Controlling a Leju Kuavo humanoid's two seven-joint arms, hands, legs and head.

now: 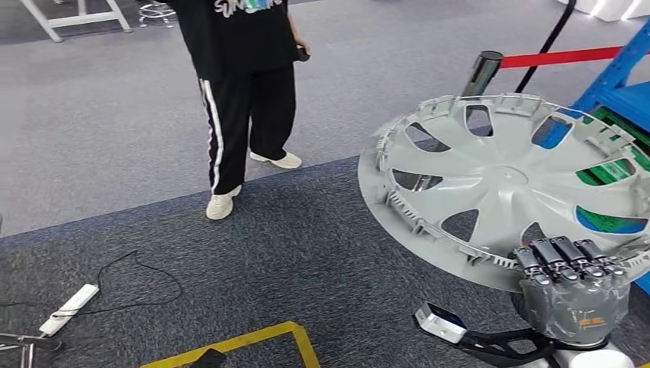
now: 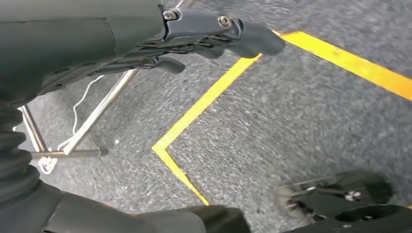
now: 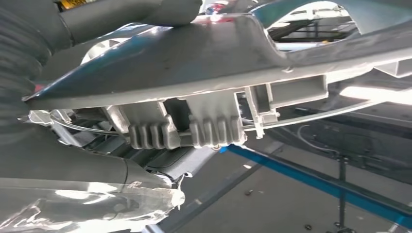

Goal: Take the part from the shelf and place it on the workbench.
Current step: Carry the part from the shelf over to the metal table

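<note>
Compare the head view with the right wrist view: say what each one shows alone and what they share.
Head view alone: the whole silver hubcap seen from its spoked face, a person standing on the grey carpet, a white power strip with its cable, yellow floor tape, and a red barrier belt.

Right wrist view alone: a close-up of the ribbed clips and wire ring along the hubcap's rim.

Both: the right hand holding the hubcap's rim, and the blue shelf frame.

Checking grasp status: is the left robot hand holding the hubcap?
No. In the head view the right robot hand grips the grey hubcap at its rim; the left robot hand hangs above the carpet, holding nothing.
</note>
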